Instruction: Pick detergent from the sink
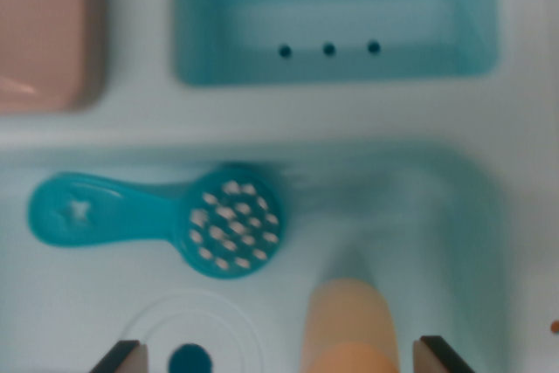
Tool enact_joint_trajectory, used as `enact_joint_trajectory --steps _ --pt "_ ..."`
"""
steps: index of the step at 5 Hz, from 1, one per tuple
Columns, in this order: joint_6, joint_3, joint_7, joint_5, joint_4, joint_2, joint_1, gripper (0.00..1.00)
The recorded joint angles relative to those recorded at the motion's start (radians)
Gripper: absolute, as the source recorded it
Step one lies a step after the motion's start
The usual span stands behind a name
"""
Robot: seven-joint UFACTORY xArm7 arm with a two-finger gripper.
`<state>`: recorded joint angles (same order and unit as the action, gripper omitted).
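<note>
The wrist view looks straight down into a pale blue toy sink (419,216). An orange detergent bottle (349,325) stands at the bottom edge, its top pointing down the picture. My gripper (275,360) is open: one dark fingertip (122,357) shows at the lower left and the other at the lower right. The bottle sits between them, closer to the right fingertip. Neither pad touches it.
A teal dish brush (166,220) with white bristles lies in the sink left of the bottle. The drain (189,360) is at the bottom left. A teal soap tray (336,24) with three holes sits on the back ledge. A pink block (44,32) is top left.
</note>
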<state>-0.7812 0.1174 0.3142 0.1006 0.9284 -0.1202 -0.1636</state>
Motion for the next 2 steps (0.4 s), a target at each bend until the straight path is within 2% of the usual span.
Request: enact_joint_trajectory --steps 1,2 --pt "0.026 0.005 0.009 0.0025 -0.021 -0.005 -0.0038 0.0" --pt "0.026 0.005 0.009 0.0025 -0.021 -0.005 -0.0038 0.0"
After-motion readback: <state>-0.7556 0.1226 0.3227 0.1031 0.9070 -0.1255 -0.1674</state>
